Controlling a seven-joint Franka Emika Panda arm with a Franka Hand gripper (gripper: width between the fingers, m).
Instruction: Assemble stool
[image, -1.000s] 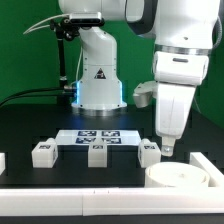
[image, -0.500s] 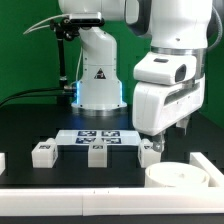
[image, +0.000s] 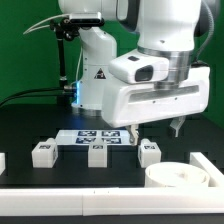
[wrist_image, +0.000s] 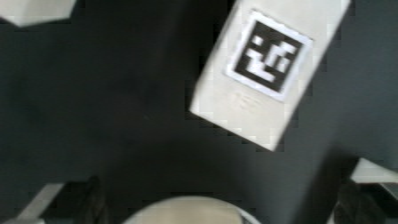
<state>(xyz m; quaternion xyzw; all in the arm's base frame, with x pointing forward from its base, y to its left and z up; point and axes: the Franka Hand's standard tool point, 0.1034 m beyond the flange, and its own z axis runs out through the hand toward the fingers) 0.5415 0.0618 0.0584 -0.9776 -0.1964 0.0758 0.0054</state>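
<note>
The round white seat (image: 186, 177) lies at the front on the exterior view's right. Three small white legs (image: 42, 153) (image: 97, 152) (image: 149, 153) with tags stand in a row in front of the marker board (image: 100, 137). My gripper (image: 157, 128) hangs open and empty above the rightmost leg and the seat's left side, with the hand pointing down and turned sideways. In the wrist view a white tagged leg (wrist_image: 260, 72) lies on the black table, and a round white edge (wrist_image: 187, 210), probably the seat, shows between my dark fingers (wrist_image: 54, 198).
The robot's white base (image: 98, 80) stands behind the marker board. A long white bar (image: 70, 203) edges the table's front, with white blocks at the right (image: 207, 160) and left (image: 2, 161) edges.
My hand has moved from just over the seat, swung toward the exterior view's left and, still pointing down, turned sideways. The legs and seat have not moved.
</note>
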